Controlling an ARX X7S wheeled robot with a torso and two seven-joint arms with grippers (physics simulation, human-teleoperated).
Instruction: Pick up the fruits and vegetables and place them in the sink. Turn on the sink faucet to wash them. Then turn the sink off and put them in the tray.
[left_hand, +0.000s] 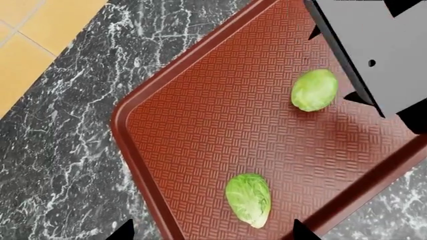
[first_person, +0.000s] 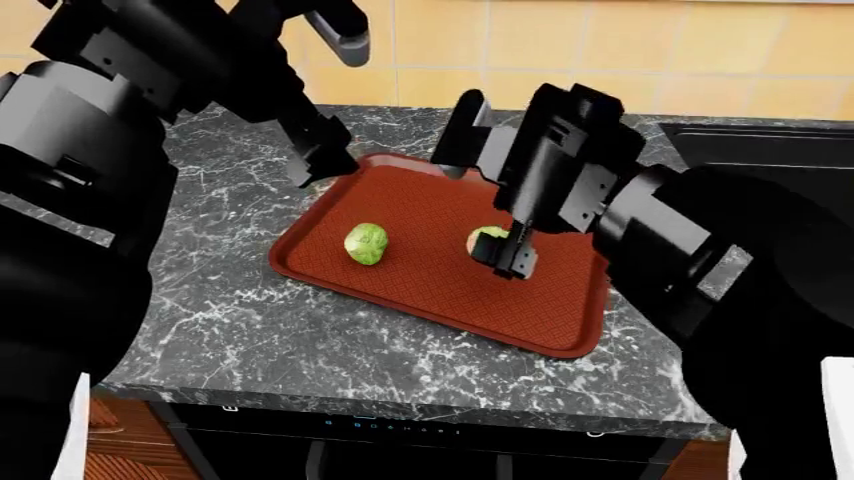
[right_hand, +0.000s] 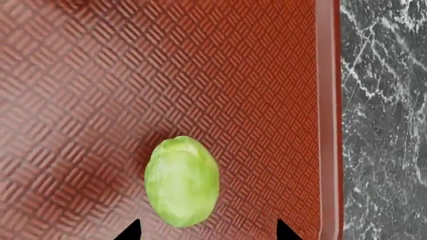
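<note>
Sprouts (left_hand: 314, 90) (left_hand: 248, 199) lie apart on tray (left_hand: 200, 130), left wrist view. Head view: tray on counter (first_person: 227, 320); left gripper (first_person: 318, 160) over far-left corner, spread unclear; right gripper (first_person: 510, 262) beside sprout. Right wrist view: fingertips wide, sprout between, untouched.

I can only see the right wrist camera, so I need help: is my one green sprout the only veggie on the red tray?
Observer: No. A second sprout lies on the tray too, to the robot's left of your sprout.
Operator: Is the other hand holding it?
Observer: No. The left gripper hangs open near the tray's far left corner, clear of that sprout.
Operator: Where's the sink?
Observer: Only a corner of the black sink shows, beyond the tray on the robot's right.
</note>
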